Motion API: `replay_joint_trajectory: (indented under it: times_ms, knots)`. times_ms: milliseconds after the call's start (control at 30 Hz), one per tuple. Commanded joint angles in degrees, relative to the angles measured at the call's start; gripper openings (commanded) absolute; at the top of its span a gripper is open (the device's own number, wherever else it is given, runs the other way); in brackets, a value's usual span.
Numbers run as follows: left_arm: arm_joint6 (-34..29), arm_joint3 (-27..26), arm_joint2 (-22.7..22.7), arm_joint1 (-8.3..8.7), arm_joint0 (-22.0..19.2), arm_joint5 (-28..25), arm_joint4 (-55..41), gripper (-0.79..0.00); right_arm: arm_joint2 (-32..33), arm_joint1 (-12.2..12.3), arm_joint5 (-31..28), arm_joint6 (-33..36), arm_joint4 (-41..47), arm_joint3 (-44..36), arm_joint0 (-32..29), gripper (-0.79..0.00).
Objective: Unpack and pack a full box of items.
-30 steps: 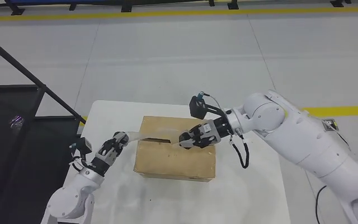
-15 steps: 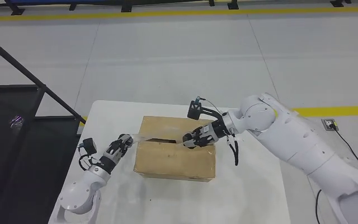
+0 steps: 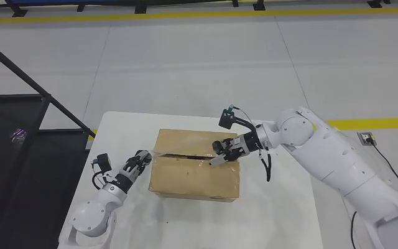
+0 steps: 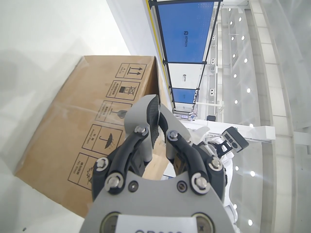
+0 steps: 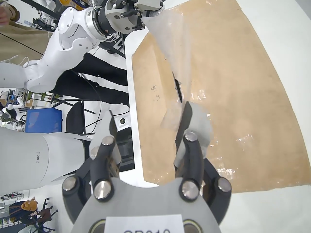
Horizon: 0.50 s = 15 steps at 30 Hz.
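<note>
Top view: right gripper (image 3: 219, 155) now farther right on cardboard box (image 3: 193, 177), jaws spread; left gripper (image 3: 144, 156) pinches tape strip (image 5: 170, 32), seemingly half-peeled; unsealing underway.

Box (image 3: 194, 177) contents hidden: flaps (image 5: 226, 61) nearly closed, just a dark slit (image 5: 178, 88). Tape (image 5: 175, 37) end buried between my left fingers (image 5: 150, 2); other end lies on the box behind one of my right fingers (image 5: 199, 127). Scribble (image 5: 155, 93) too small to read.

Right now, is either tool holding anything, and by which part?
The left tool pinches the clear tape strip by its peeled free end, beyond the box edge. The right tool is open and grips nothing.
</note>
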Motion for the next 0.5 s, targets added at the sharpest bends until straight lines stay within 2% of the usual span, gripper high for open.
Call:
replay_joint_trajectory:
  times_ms: [0, 467]
  knots:
    - [0.0, -0.1, 0.1, 0.05, 0.1, 0.0, 0.0, -0.785, 0.9, 0.5, 0.6, 0.1, -0.3, -0.5, -0.6, 0.0]
    - [-0.3, -0.7, 0.5, 0.38, 0.7, -0.7, 0.1, -0.785, 8.1, 4.6, 7.3, -1.2, -5.3, -6.3, -5.5, 0.0]
